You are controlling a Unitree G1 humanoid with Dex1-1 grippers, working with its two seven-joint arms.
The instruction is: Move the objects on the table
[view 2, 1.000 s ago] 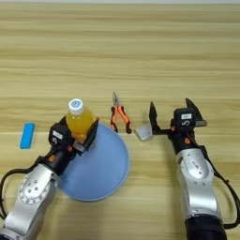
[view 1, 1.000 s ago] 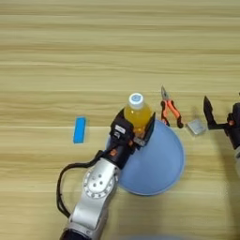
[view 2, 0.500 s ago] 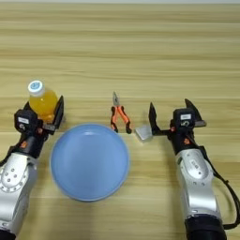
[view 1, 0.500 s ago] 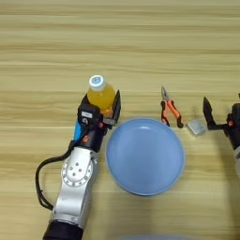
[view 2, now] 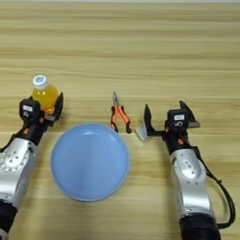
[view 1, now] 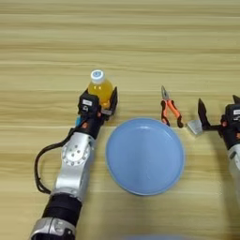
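A small clear bottle of orange liquid with a white cap is held upright above the table, just left of a blue plate. My left gripper is shut on the bottle, one black finger on each side of its lower body. The left arm reaches up from the bottom edge of the picture. My right gripper hovers open just above the table at the right, with nothing between its spread fingers. Its left finger is next to a small grey piece.
A round blue plate lies in the middle near the front. Orange-handled pliers lie just beyond its right rim. The small grey piece sits between the pliers and the right gripper.
Over the last second my left gripper carried the bottle from the plate's left rim leftward, off the plate. Since half a second ago it has moved down toward the table. The right arm stayed still.
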